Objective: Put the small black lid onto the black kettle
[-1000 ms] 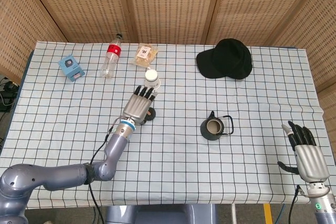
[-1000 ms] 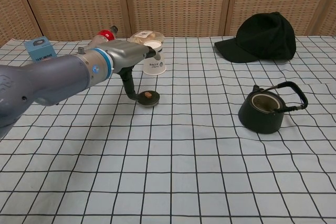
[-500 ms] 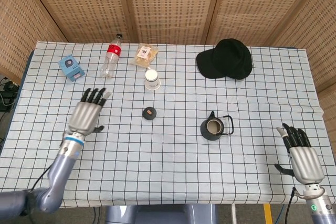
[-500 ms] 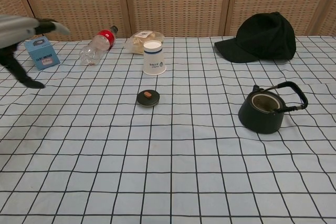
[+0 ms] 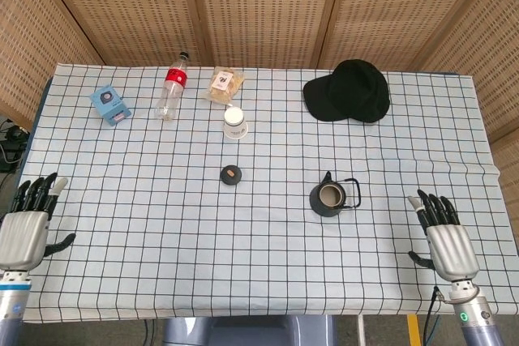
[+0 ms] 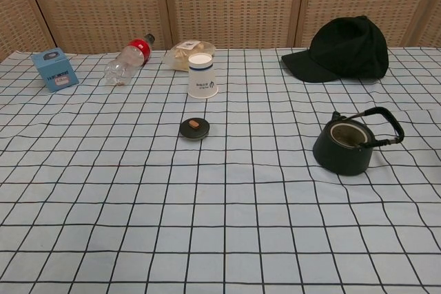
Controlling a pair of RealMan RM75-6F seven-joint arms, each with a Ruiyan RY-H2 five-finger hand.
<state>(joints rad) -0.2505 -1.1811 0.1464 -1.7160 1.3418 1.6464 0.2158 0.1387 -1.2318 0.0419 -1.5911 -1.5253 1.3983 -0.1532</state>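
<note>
Two hands show in our head view, one at each near corner of the worktop [image 5: 268, 265], and neither touches anything. Our left hand [image 5: 23, 232] sits just off the near left corner, palm down, its fingers [image 5: 36, 192] spread apart and holding nothing. Along the far edge we see a blue box [image 5: 110, 105] near the far left corner, then a clear bottle [image 5: 170, 89] with a red label lying on its side, then a snack bag [image 5: 222, 84]. A white paper cup [image 5: 234, 123] stands upside down just nearer than the bag. The small black lid [image 5: 231, 175] lies flat near the middle of the worktop, well apart from the black kettle [image 5: 330, 198], which stands upright and open-topped to its right. A black cap [image 5: 350, 91] rests by the far edge, right of centre. Our right hand [image 5: 444, 242] hovers at the near right corner, fingers apart and empty.
</note>
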